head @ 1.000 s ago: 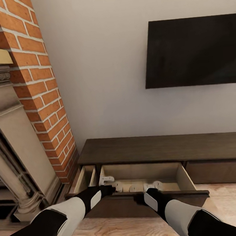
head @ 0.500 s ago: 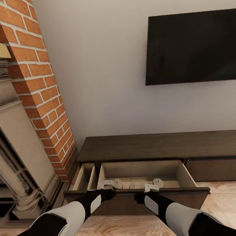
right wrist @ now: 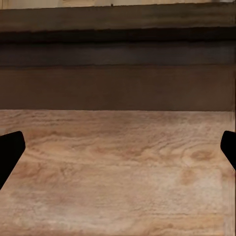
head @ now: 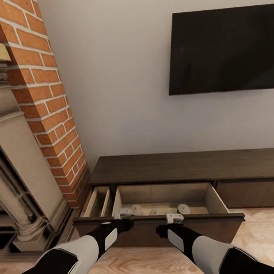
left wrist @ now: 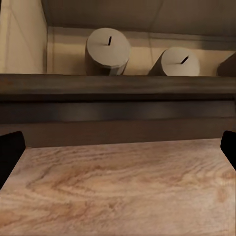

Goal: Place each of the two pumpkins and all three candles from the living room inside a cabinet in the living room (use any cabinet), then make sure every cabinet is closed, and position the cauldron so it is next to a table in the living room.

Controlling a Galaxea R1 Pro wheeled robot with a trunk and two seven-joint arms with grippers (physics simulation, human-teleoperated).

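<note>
Black fingertips of the left gripper stand far apart at either edge of the left wrist view, jaws wide with nothing between them but wood-grain floor; just ahead runs the dark front panel of the pulled-out drawer, and past its top edge two candles stand upright inside on the pale drawer bottom, each with a short dark wick. The right gripper is spread just as wide in the right wrist view, facing the same dark drawer front above the pale floor and gripping nothing. In the head view both grippers, left and right, sit low in the frame at the top edge of the drawer front, whether touching it I cannot tell. Three candles show in a row inside the drawer near its front wall. The drawer belongs to the long dark-brown cabinet across the lower middle of the frame, against a pale wall. A narrower compartment of the same drawer at the left is also open. A black television hangs at upper right, and a brick column with a stone fireplace surround fills the left.
</note>
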